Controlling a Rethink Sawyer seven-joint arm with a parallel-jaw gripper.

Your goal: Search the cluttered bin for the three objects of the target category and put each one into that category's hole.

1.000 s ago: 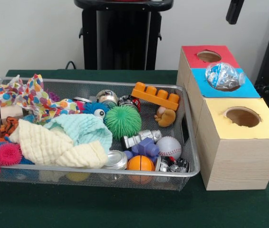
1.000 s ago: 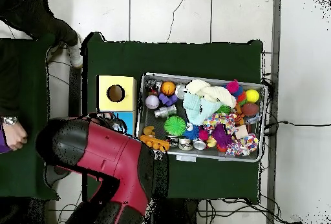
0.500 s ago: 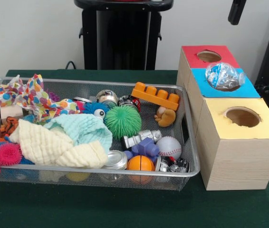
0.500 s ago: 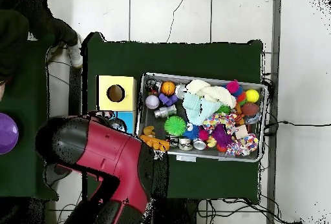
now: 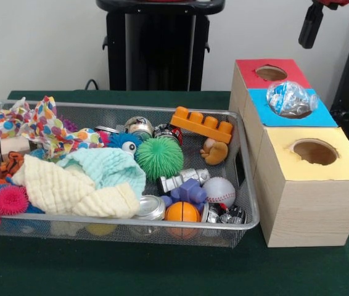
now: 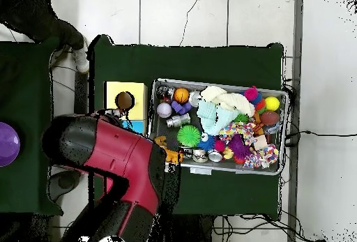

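A wire-mesh bin [image 5: 243, 185] sits on a green bench [image 5: 162, 271], crowded with toys. At its left lie a polka-dot cloth [image 5: 36, 126], a cream cloth [image 5: 69, 191] and a mint cloth [image 5: 110, 166], with spiky pink and orange balls [image 5: 5, 198] at the front corner. Near the middle is a green spiky ball [image 5: 160, 158], with a blue furry toy with one eye [image 5: 125, 142] touching its left side. Behind them stand two metal cans [image 5: 140, 126]. An orange building block [image 5: 202, 124] leans on the bin's far right rim, and a small tan figure [image 5: 214, 152] lies just below it. Toward the front right are a grey plastic piece [image 5: 184, 179], a purple block [image 5: 188, 191], a baseball [image 5: 219, 191], a small basketball [image 5: 182, 212], a tin [image 5: 150, 208] lying on its side, and a crushed dark can [image 5: 227, 214].

Just right of the bin stands a row of three wooden boxes, touching one another, each with a round hole in a coloured top. The red box [image 5: 272, 71] is farthest, the blue box [image 5: 288, 111] is in the middle, and the yellow box [image 5: 316, 166] is nearest. A crumpled clear plastic bottle [image 5: 291, 98] rests on the blue box's hole. The red and yellow holes are open.

The gripper [image 5: 311, 26] shows as a dark tip at the top right edge, above the boxes; whether its jaws are apart or together cannot be told. From overhead, the red arm [image 6: 118, 162] covers the blue and red boxes.
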